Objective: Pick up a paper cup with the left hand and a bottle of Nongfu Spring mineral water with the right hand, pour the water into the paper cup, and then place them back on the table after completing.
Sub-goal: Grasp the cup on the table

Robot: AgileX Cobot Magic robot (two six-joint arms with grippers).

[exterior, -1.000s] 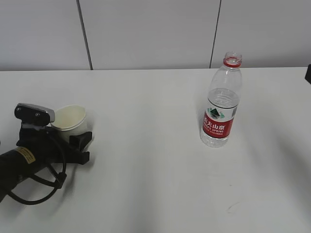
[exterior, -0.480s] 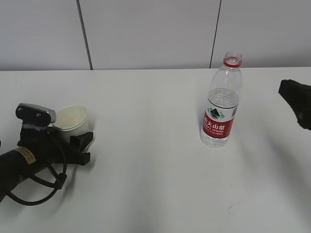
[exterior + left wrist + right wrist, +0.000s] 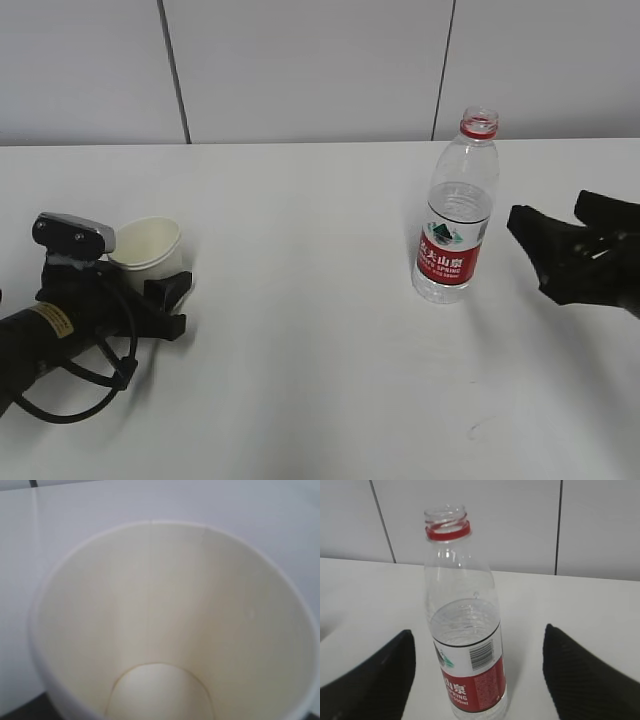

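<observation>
The paper cup (image 3: 147,246) is small and white with a cream inside. It sits at the left of the table (image 3: 300,350), between the fingers of my left gripper (image 3: 160,290). The cup's empty inside (image 3: 165,620) fills the left wrist view and hides the fingers. The gripper appears shut on the cup. The uncapped Nongfu Spring bottle (image 3: 456,215) stands upright at the centre right, with a red label and clear water to about half height. My right gripper (image 3: 550,212) is open just right of the bottle and apart from it. In the right wrist view the bottle (image 3: 465,630) stands ahead between the spread fingers (image 3: 375,680).
A grey panelled wall (image 3: 300,60) runs behind the table's far edge. The left arm's black cable (image 3: 70,395) loops on the table near the front left.
My right gripper has come in from the right edge towards the bottle, jaws open. The left gripper and cup have barely shifted.
</observation>
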